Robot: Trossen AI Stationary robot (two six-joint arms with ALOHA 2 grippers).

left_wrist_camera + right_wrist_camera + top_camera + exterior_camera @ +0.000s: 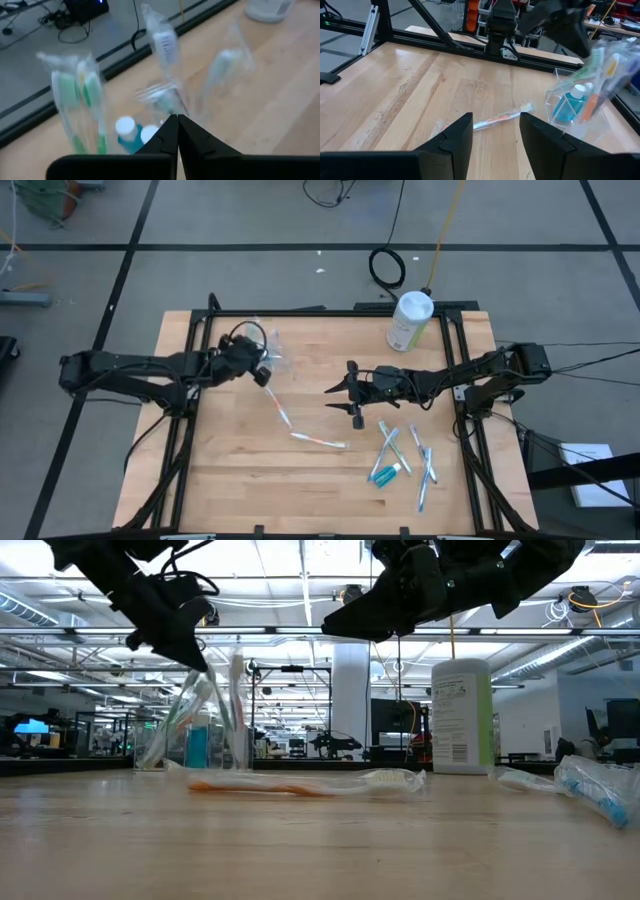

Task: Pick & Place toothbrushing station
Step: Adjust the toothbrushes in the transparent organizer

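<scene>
Left hand (262,370) pinched shut above small clear plastic cup (262,345) at upper left of pale wooden table (230,470), tilted, the cup holding pale green-tipped toothbrushes and blue mouthwash. Right hand (347,395) centre-frame, fingers part open, empty.

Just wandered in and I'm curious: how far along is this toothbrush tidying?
About halfway. Done: a few brushes and blue mouthwash already stand in the clear cup. In hand: nothing; the left pincer is shut above the cup. Left: the orange toothbrush, the scattered pile. The right pincer hangs open.
</scene>
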